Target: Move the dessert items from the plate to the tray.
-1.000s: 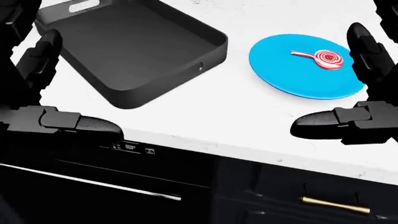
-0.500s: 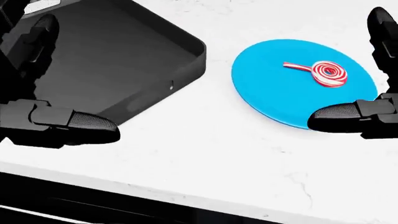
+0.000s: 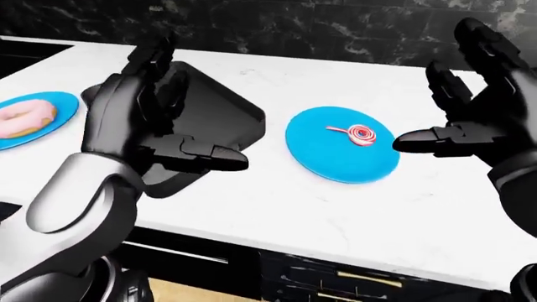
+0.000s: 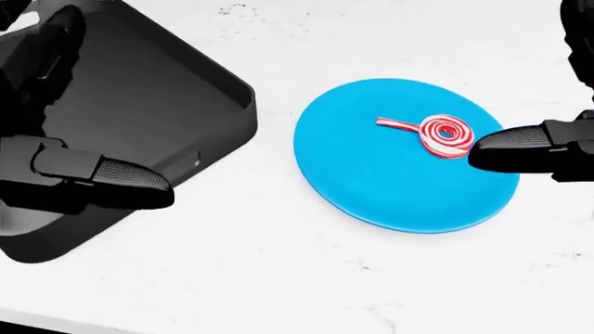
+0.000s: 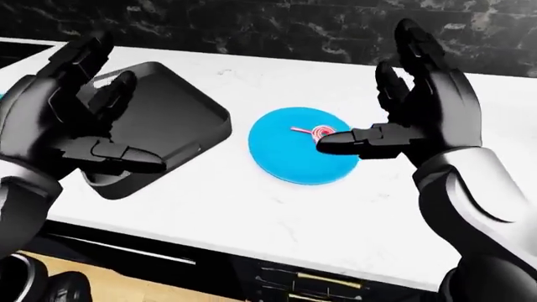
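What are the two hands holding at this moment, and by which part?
Nothing is held. The left hand and right hand are both open, and the lollipop lies untouched on the blue plate.

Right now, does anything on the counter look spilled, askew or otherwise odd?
Nothing is spilled or damaged. The black tray sits skewed to the counter edge; the lollipop lies flat on its blue plate.
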